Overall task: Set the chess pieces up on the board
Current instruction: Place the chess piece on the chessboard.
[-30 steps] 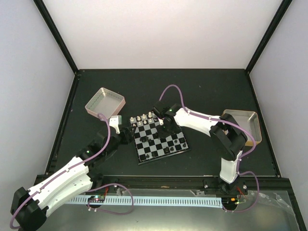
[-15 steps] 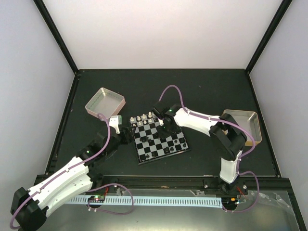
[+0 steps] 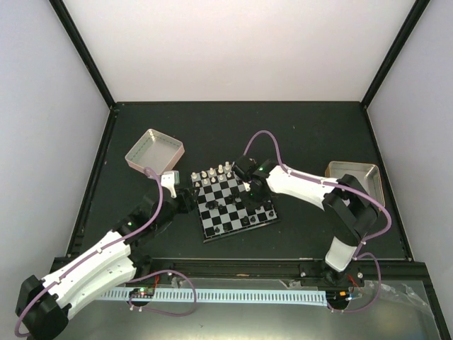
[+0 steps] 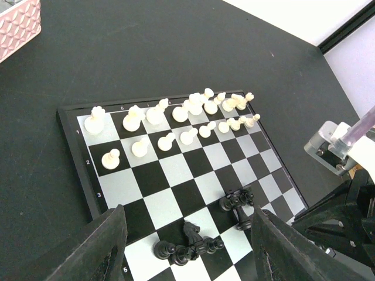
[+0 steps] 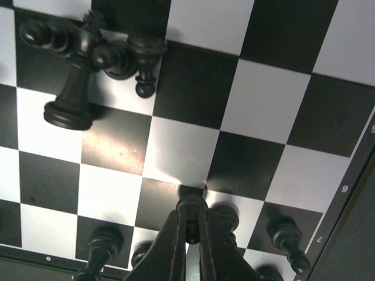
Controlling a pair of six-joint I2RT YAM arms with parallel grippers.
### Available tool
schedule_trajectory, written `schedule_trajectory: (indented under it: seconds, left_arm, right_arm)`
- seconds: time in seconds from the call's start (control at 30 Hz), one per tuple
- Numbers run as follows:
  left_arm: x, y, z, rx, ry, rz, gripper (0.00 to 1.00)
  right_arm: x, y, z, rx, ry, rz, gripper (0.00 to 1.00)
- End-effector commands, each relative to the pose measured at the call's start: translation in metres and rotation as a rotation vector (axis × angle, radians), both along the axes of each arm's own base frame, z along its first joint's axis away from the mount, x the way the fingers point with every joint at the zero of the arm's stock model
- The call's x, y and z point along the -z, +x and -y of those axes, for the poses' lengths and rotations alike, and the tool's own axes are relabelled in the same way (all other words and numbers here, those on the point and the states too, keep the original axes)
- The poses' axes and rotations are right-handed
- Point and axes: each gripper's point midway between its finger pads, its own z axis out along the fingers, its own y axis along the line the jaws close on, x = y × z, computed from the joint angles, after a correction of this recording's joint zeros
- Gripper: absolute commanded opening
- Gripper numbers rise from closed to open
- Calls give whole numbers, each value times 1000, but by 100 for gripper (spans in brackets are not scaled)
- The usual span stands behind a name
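The board [image 3: 206, 236] lies at the table's middle. White pieces [image 4: 170, 117] stand in two rows along its far side. Black pieces lie in two heaps, one [image 4: 193, 240] between my left fingers' tips and one [image 4: 237, 202] further right. My left gripper [image 4: 188, 234] is open and empty, hovering at the board's left edge [image 3: 185, 200]. My right gripper [image 5: 191, 234] is shut on a black pawn [image 5: 192, 211], low over the board's right side [image 3: 249, 186]. Several black pieces [image 5: 281, 234] stand beside it near the rim. Fallen black pieces [image 5: 88, 52] lie beyond.
A pink-sided metal tray [image 3: 154, 150] sits left of the board, its corner showing in the left wrist view [image 4: 17, 26]. A tan-sided metal tray [image 3: 357, 180] sits at the right, partly behind my right arm. Black frame posts border the mat.
My right arm has swung to the right, and its gripper has shifted slightly right and nearer over the board's right side. The left arm has not moved.
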Motion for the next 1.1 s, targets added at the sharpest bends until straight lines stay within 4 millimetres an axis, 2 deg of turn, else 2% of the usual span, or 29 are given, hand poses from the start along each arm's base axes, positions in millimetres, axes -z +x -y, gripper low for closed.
schedule_trajectory:
  seconds: [0.0,0.57,0.67,0.73,0.87,1.07]
  left_arm:
    - [-6,3,0,-5,-17,18,60]
    - [-6,3,0,-4,-21,16,60]
    - [-7,3,1,-4,-22,18,60]
    - [-6,3,1,-3,-20,17,60]
    - [-8,3,1,-2,-20,21,60]
    - [-7,3,0,-4,-16,21,60]
  right_arm:
    - [-6,-7,0,0,21,-2,1]
    - [3,-16,-9,-32,26,-36,4]
    - [3,-18,-10,-40,24,-44,8]
    - [3,-18,-10,-39,22,-42,16]
    - [-9,-7,-12,-19,24,9,26]
    - [-26,14,-26,-5,44,75,30]
